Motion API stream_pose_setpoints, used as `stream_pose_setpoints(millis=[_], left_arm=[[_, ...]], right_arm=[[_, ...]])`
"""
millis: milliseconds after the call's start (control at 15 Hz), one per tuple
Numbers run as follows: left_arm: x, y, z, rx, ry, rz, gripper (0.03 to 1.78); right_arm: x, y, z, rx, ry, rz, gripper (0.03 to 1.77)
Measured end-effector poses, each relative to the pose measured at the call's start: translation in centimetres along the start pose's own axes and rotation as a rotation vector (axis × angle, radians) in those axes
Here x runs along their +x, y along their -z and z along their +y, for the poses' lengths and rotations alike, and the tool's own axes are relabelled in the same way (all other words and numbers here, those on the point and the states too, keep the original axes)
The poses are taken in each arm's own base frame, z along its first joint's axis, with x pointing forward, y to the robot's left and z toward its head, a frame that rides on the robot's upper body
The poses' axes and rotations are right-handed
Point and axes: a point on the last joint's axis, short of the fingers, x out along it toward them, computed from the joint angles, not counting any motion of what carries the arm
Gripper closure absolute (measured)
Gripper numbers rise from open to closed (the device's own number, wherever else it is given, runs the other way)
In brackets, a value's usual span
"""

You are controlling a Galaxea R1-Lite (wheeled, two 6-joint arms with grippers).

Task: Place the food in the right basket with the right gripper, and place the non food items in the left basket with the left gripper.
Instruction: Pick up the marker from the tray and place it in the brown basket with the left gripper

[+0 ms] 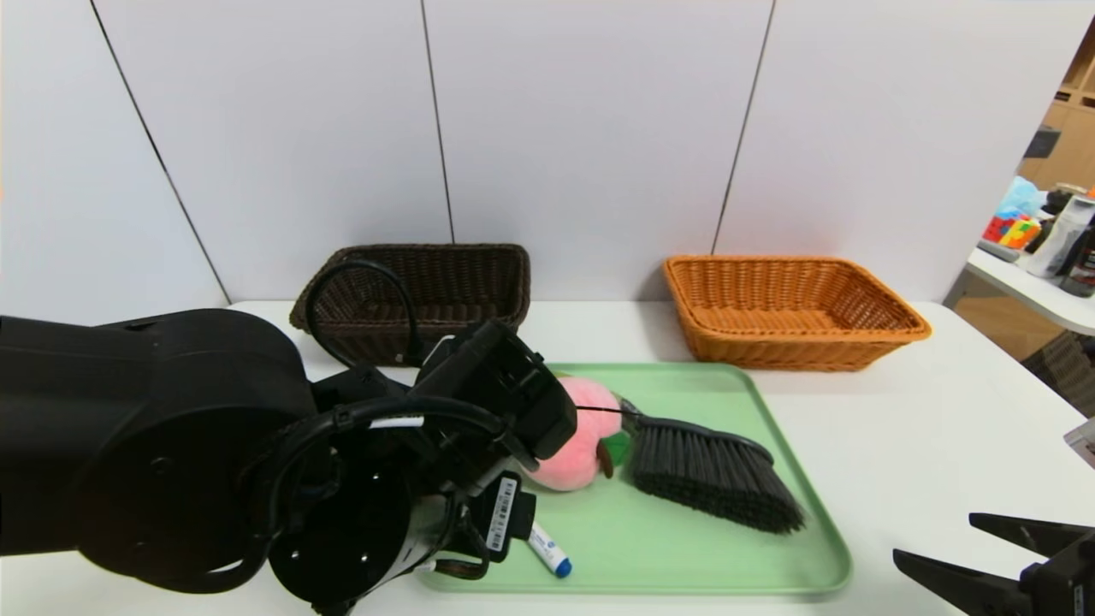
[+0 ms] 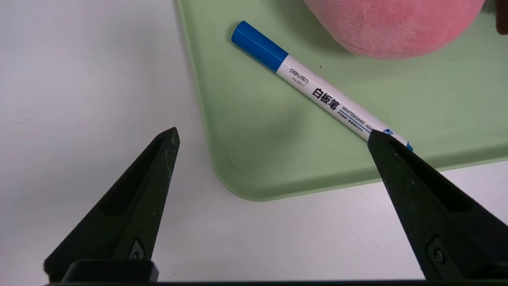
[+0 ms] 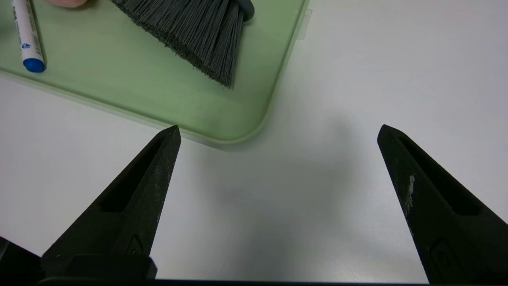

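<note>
Three things lie on the green tray (image 1: 727,547) in front of me: the pink peach (image 1: 582,445) near its middle, the brush (image 1: 714,470) just right of the peach with bristles fanned toward the near right corner, and the white marker (image 2: 317,93) at the near left, close beside the peach. My left gripper (image 2: 272,137) hangs over the tray's near left corner, jaws spread wide and holding nothing; one fingertip overlaps the marker's end in the wrist view, and I cannot tell whether it touches. My right gripper (image 3: 278,131) sits at the near right over the bare white table (image 1: 941,411), just off the tray's corner, jaws wide apart and empty. At the far edge stand the dark brown basket (image 1: 479,274) on the left and the orange basket (image 1: 796,312) on the right.
</note>
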Motion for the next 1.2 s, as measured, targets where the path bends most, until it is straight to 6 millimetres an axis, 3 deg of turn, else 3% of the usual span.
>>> stream_pose_setpoints(millis=[533, 1200], left_arm=[[2.1, -1.0, -2.4, -0.156, -0.061, 0.078, 0.12], [3.8, -1.6, -3.8, -0.259, -0.083, 0.097, 0.12]], right_arm=[[-0.3, 0.4, 0.1, -0.001, -0.001, 0.0, 0.09], [-0.3, 0.4, 0.1, 0.0, -0.002, -0.001, 0.09]])
